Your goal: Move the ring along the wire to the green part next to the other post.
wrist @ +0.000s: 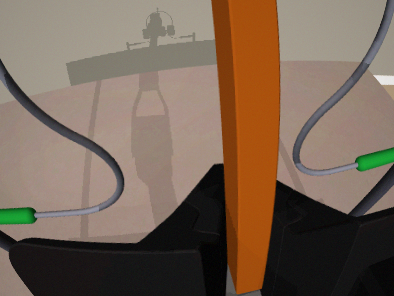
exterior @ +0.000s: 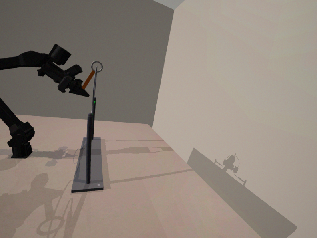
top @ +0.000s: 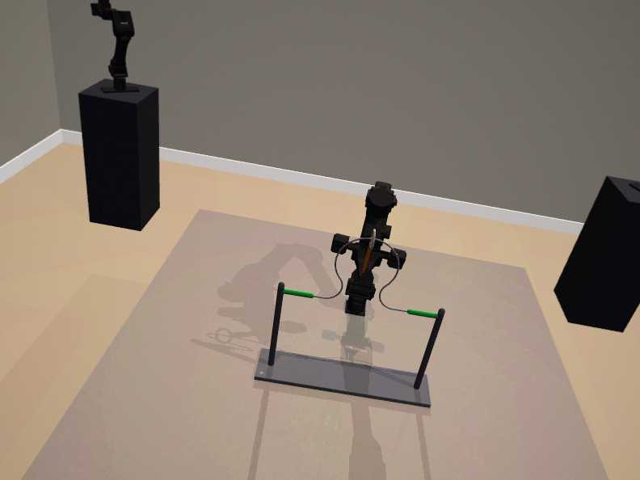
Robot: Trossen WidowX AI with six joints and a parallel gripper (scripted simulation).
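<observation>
A black pedestal (top: 111, 160) bears another arm (top: 121, 48); a second pedestal (top: 600, 258) seems cut off.

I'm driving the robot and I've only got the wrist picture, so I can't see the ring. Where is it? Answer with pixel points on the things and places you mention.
Observer: The top view shows the ring (top: 372, 238) (exterior: 91, 67) up at the top of the wire's big loop.
Operator: Is the wire going through it?
Observer: Yes, the exterior view shows the wire (top: 335, 266) (exterior: 94, 89) (wrist: 113, 162) passing inside the ring.
Operator: Which way does the handle go from my gripper?
Observer: In the exterior view, the handle (top: 367, 258) (exterior: 88, 79) (wrist: 255, 125) slants up from the gripper (top: 363, 273) (exterior: 88, 95) (wrist: 228, 173) to the ring.
</observation>
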